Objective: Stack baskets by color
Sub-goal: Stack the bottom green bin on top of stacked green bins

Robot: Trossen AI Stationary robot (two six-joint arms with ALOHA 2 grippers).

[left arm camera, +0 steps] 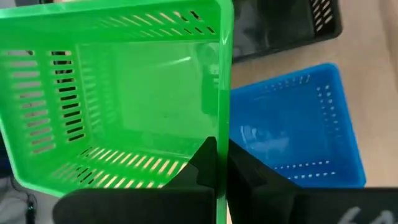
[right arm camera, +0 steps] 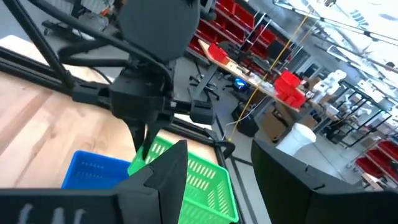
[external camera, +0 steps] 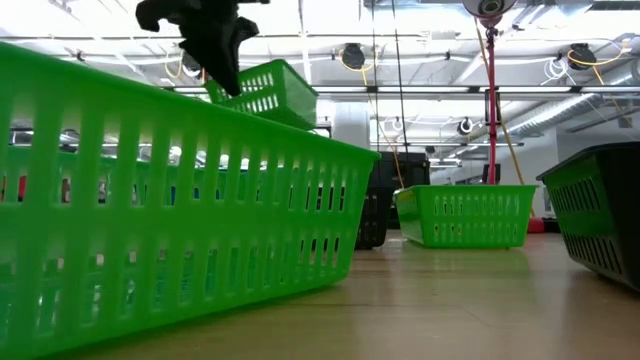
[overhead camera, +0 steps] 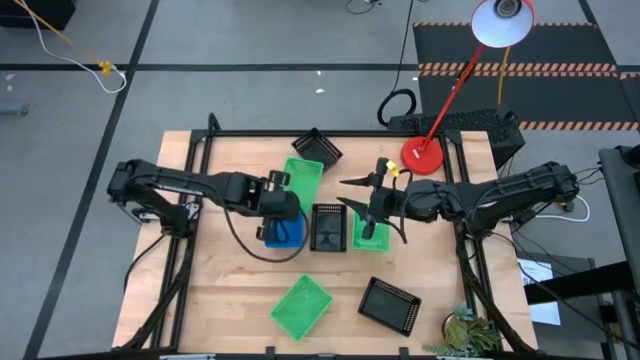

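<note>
My left hand [left arm camera: 216,163] is pinched tight on the rim of a green basket [overhead camera: 303,178], held tilted above the table's middle, its long axis slanting toward the far edge. Just beneath it lies a blue basket [left arm camera: 291,124]. My right hand [overhead camera: 374,203] hangs spread above another green basket [overhead camera: 368,236], beside a black basket [overhead camera: 328,226] whose long axis runs from the far edge to the near edge.

- Two matte black jointed arms, chunky rounded housings at each joint.
- A black cable loops beneath the left arm [overhead camera: 190,188].
- The right arm [overhead camera: 500,192] carries yellow tags near its wrist.
</note>
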